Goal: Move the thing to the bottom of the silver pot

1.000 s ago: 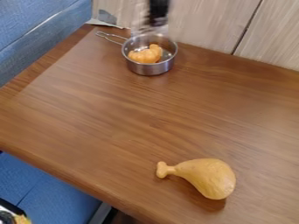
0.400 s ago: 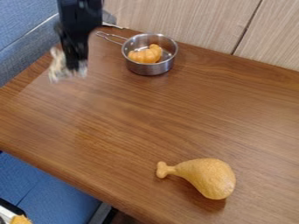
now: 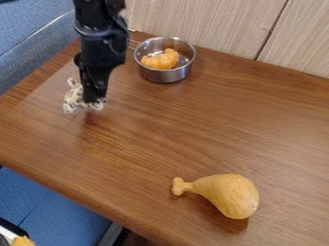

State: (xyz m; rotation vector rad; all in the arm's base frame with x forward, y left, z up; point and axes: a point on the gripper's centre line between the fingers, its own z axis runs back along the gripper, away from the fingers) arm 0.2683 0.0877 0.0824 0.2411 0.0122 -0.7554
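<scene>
Low over the brown wooden table (image 3: 147,137), left of the round silver metal pot (image 3: 166,75), the black claw (image 3: 94,99) pinched the cream, dark-spotted soft toy (image 3: 73,100). Grasp looked done; placing below the pot and release remained.

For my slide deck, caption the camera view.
The black gripper holds a spotted thing near the silver pot; drumstick in front.

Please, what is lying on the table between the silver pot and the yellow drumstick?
Between the silver pot and the drumstick, the camera view shows only bare wooden tabletop.
</scene>
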